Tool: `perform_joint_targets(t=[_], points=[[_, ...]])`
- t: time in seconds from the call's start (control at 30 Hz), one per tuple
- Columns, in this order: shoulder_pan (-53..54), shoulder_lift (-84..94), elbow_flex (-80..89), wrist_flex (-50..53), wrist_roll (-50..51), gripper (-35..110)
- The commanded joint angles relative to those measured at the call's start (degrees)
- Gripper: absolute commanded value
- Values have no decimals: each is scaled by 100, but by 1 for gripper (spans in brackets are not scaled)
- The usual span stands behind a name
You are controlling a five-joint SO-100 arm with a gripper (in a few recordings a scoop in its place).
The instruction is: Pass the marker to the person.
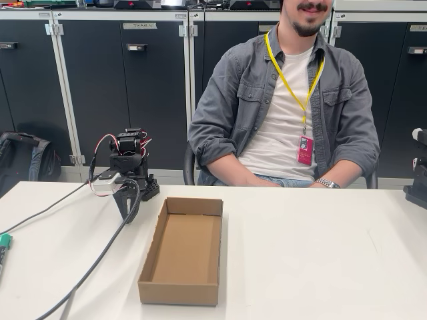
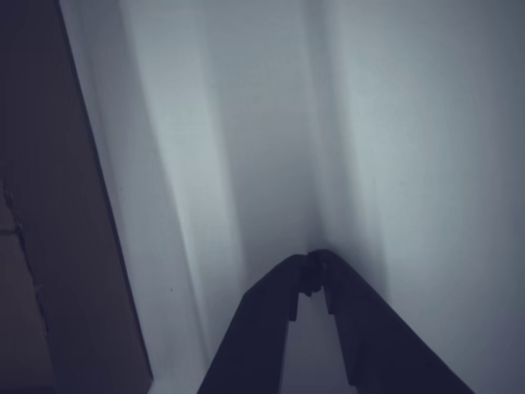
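Tool point(image 2: 314, 261) tips together (nothing between), just above table point(image 2: 394, 123)

In the fixed view the arm point(image 1: 128, 170) sits folded on the table point(image 1: 320, 253) at the back left, the box point(image 1: 183, 250) lies just to its right and nearer the front, a cable point(image 1: 87, 267) runs before the arm to the front edge, and the person point(image 1: 287, 100) sits behind the table, at the right.
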Motion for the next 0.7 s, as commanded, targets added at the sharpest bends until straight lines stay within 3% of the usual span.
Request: perform_joint_targets(t=[0.0,0.67], points=[[220,88,176,9,-97,-5],[343,79,0,62,290,-5]])
